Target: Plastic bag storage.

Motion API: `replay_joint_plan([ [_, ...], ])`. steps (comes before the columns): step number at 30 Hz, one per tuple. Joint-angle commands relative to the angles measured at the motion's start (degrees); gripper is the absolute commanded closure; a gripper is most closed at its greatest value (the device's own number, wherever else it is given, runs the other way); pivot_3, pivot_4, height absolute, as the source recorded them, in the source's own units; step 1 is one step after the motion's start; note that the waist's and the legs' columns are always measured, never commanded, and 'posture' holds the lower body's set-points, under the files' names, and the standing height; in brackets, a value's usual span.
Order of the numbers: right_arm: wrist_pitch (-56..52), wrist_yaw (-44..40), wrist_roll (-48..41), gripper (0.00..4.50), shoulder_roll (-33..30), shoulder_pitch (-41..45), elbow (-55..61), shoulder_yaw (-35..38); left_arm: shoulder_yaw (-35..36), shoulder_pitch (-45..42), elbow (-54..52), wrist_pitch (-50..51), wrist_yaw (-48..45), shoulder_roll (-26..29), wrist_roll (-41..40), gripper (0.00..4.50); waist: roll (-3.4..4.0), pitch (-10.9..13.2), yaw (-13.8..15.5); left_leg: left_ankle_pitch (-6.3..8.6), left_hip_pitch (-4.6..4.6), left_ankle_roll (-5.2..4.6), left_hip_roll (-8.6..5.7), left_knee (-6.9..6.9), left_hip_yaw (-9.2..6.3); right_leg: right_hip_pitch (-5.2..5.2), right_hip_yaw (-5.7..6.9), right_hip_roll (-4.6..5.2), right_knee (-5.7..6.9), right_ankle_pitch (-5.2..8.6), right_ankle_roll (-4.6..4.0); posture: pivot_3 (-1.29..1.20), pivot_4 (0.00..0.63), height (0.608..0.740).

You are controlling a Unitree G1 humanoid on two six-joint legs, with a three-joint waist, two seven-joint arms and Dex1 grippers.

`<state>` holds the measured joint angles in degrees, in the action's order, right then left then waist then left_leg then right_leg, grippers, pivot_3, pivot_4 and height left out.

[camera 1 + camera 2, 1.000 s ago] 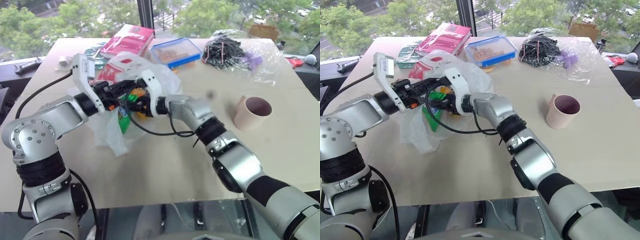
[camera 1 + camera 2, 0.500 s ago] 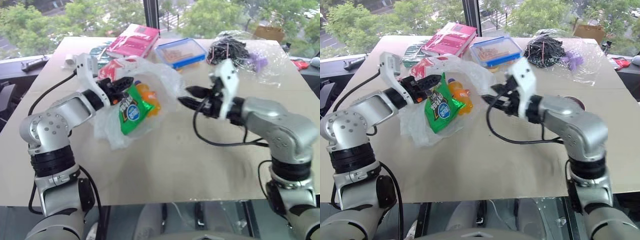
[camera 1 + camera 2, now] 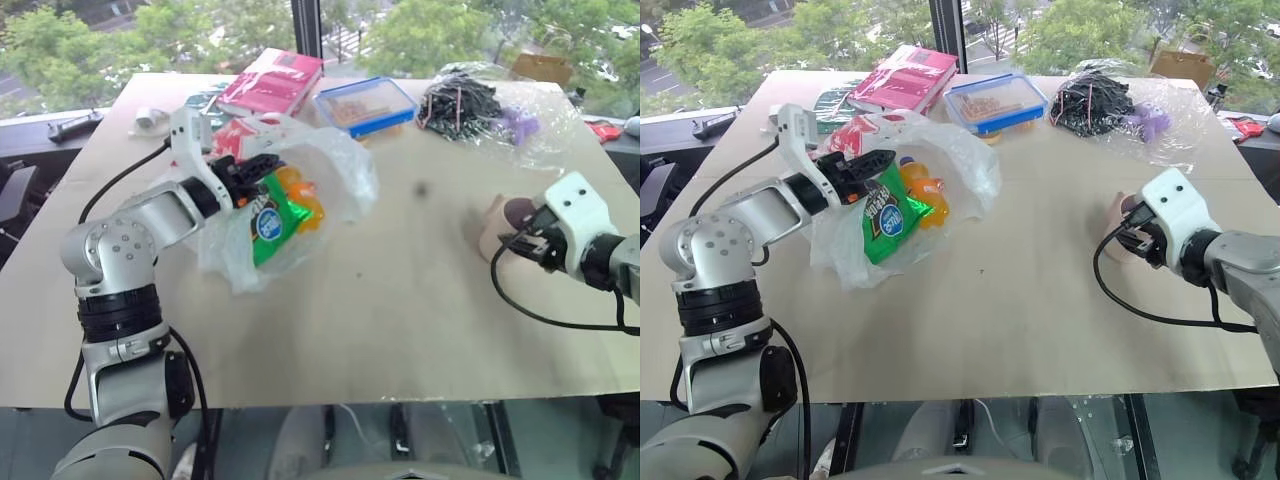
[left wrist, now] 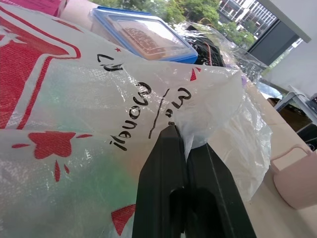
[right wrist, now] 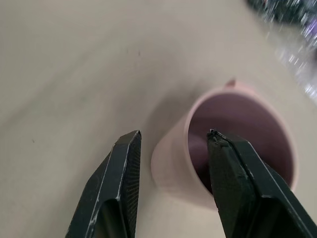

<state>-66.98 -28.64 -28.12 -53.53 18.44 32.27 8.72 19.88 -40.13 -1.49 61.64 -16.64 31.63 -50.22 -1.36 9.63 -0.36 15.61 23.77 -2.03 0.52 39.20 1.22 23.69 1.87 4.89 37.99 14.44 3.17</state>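
Note:
The plastic bag [image 3: 335,165], thin white with red print, lies open on the table's left half. A green snack packet [image 3: 268,218] and an orange bottle [image 3: 297,190] show through it. My left gripper [image 3: 252,172] is shut on a fold of the bag's rim, with its fingertips [image 4: 171,136] pinching the film. My right gripper [image 3: 507,241] is far from the bag at the right side of the table, open. Its fingers [image 5: 121,163] straddle the rim of a pink cup [image 5: 237,144], with the cup's wall between them.
A pink book [image 3: 272,80], a blue-lidded box [image 3: 365,103] and a clear wrap of black sticks [image 3: 470,100] line the table's far edge. The pink cup [image 3: 492,215] stands right of centre. Bare tabletop [image 3: 400,280] lies between the bag and the cup.
My right arm has swung away from the bag's mouth to the right and now sits by the pink cup. The left gripper has kept its hold on the bag.

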Motion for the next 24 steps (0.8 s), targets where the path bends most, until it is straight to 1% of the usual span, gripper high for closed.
replay_joint_plan([
  [1, 7.34, -2.19, 4.99, 2.37, -1.73, 1.15, -6.52, -4.97, 0.55, -1.1, -1.18, -0.99, -0.97, 0.49, 0.26, 4.5, -0.04, -0.02, -0.11, 0.0, -0.02, 0.0, 0.0, 0.0, 0.0, -0.01, 0.0, 0.0, 0.0, 0.0, 0.0, 0.0, 0.15, 0.74],
  [2, 9.07, -2.69, 6.32, 2.91, -2.25, 1.44, -8.22, -6.41, 0.58, -1.07, -1.45, -0.89, -1.0, 0.53, 0.28, 4.5, -0.05, -0.01, -0.14, 0.0, -0.02, 0.0, 0.0, 0.01, -0.01, -0.03, 0.01, 0.0, -0.01, 0.0, 0.0, 0.0, 0.15, 0.74],
  [3, 10.98, -3.65, 7.66, 3.24, -3.07, 1.59, -9.61, -8.01, 0.67, -1.01, -1.79, -0.76, -0.99, 0.63, 0.28, 4.5, -0.05, -0.01, -0.14, 0.0, -0.02, 0.0, 0.0, 0.02, 0.0, -0.03, 0.01, 0.0, -0.01, 0.0, 0.01, 0.0, 0.15, 0.74],
  [5, 13.99, -5.55, 9.48, 4.12, -4.35, 1.62, -11.0, -9.81, 0.97, -0.83, -2.26, -0.56, -0.86, 0.72, 0.26, 4.5, -0.05, -0.01, -0.12, 0.0, -0.02, 0.01, 0.01, 0.04, -0.01, -0.03, 0.01, 0.01, -0.01, 0.0, 0.01, 0.0, 0.15, 0.74],
  [6, 14.91, -6.3, 9.98, 4.48, -4.77, 1.64, -11.38, -10.24, 1.08, -0.77, -2.37, -0.5, -0.79, 0.74, 0.25, 4.5, -0.07, 0.0, -0.07, -0.01, -0.02, 0.01, 0.02, 0.04, -0.03, -0.04, 0.03, 0.0, -0.01, 0.0, 0.01, 0.0, 0.15, 0.74],
  [8, 16.52, -7.95, 10.91, 4.48, -6.44, 1.56, -10.84, -10.04, 1.53, -0.35, -2.93, -0.25, -0.53, 0.87, 0.04, 4.5, -0.07, 0.01, -0.03, -0.01, -0.01, 0.02, 0.04, 0.04, -0.05, -0.04, 0.05, 0.01, -0.01, 0.0, 0.01, 0.0, 0.15, 0.74],
  [9, 16.54, -9.24, 9.7, 4.48, -6.59, 1.83, -9.61, -8.76, 1.74, -0.14, -3.24, -0.11, -0.4, 0.93, -0.08, 4.5, -0.07, 0.01, -0.02, -0.01, 0.0, 0.02, 0.06, 0.04, -0.05, -0.04, 0.04, 0.02, -0.02, 0.0, 0.01, 0.0, 0.15, 0.74],
  [11, 13.56, -11.52, 3.6, 4.48, -4.32, 3.89, -6.02, -4.94, 2.13, -0.06, -3.47, 0.11, -0.24, 0.97, -0.31, 4.5, -0.08, 0.02, -0.03, -0.01, 0.01, 0.02, 0.07, 0.04, -0.05, -0.04, 0.05, 0.02, -0.02, 0.0, 0.01, 0.0, 0.15, 0.74],
  [12, 10.99, -12.32, -0.85, 4.48, -2.35, 5.49, -3.84, -3.05, 2.47, -0.17, -3.47, 0.29, -0.02, 0.83, -0.58, 4.5, -0.11, 0.04, -0.15, -0.01, 0.01, 0.02, 0.08, 0.04, -0.05, -0.04, 0.05, 0.02, -0.02, 0.0, 0.01, 0.0, 0.15, 0.74],
  [14, 4.39, -11.67, -11.88, 4.48, 3.69, 9.94, 0.39, 0.42, 2.98, -0.42, -3.5, 0.65, 0.38, 0.64, -0.87, 4.5, -0.09, 0.09, -0.63, -0.02, -0.02, 0.04, 0.14, 0.03, -0.04, -0.03, 0.02, -0.02, 0.01, -0.01, 0.01, 0.0, 0.15, 0.74],
  [16, -0.39, -8.24, -22.66, 4.48, 11.55, 14.77, 2.75, 1.62, 3.24, -0.94, -3.22, 0.88, 0.57, 0.56, -1.03, 4.5, -0.1, 0.09, -0.64, -0.03, -0.03, 0.06, 0.22, 0.03, -0.08, -0.03, 0.04, -0.08, 0.02, -0.01, 0.01, 0.0, 0.15, 0.74],
  [17, -1.89, -6.36, -25.65, 4.48, 14.87, 16.6, 2.96, 1.51, 3.31, -1.22, -2.93, 0.93, 0.6, 0.52, -1.06, 4.5, -0.12, 0.1, -0.67, -0.04, -0.04, 0.06, 0.26, 0.03, -0.1, -0.03, 0.05, -0.13, 0.03, -0.01, 0.01, 0.0, 0.15, 0.74],
  [18, -2.1, -3.88, -26.34, 4.48, 19.8, 18.81, 2.41, -0.54, 3.26, -1.37, -2.82, 1.03, 0.45, 0.59, -1.09, 4.5, -0.11, 0.1, -0.46, -0.06, -0.04, 0.1, 0.36, 0.04, -0.1, -0.03, 0.05, -0.19, 0.05, -0.02, -0.01, 0.0, 0.15, 0.74],
  [20, -0.86, -0.23, -24.31, 4.48, 27.73, 22.32, -0.44, -5.86, 3.33, -1.64, -2.67, 1.39, 0.23, 0.69, -1.4, 4.5, -0.13, 0.1, -0.32, -0.07, -0.04, 0.12, 0.36, 0.04, -0.16, -0.04, 0.13, -0.2, 0.06, -0.02, -0.03, 0.0, 0.15, 0.74],
  [21, 0.74, 0.54, -22.5, 4.48, 30.78, 23.55, -2.35, -8.54, 3.36, -1.85, -2.64, 1.58, 0.23, 0.73, -1.56, 4.5, -0.13, 0.1, -0.22, -0.07, -0.03, 0.13, 0.36, 0.04, -0.16, -0.04, 0.13, -0.19, 0.06, -0.02, -0.03, 0.0, 0.15, 0.74],
  [24, 7.57, 2.14, -14.26, 4.48, 36.37, 26.38, -10.21, -15.37, 3.58, -2.45, -2.89, 2.55, -0.16, 1.21, -2.61, 4.5, -0.13, 0.1, -0.01, -0.06, 0.01, 0.1, 0.04, 0.07, -0.13, -0.01, 0.09, 0.02, 0.08, -0.03, -0.02, 0.0, 0.15, 0.74],
])
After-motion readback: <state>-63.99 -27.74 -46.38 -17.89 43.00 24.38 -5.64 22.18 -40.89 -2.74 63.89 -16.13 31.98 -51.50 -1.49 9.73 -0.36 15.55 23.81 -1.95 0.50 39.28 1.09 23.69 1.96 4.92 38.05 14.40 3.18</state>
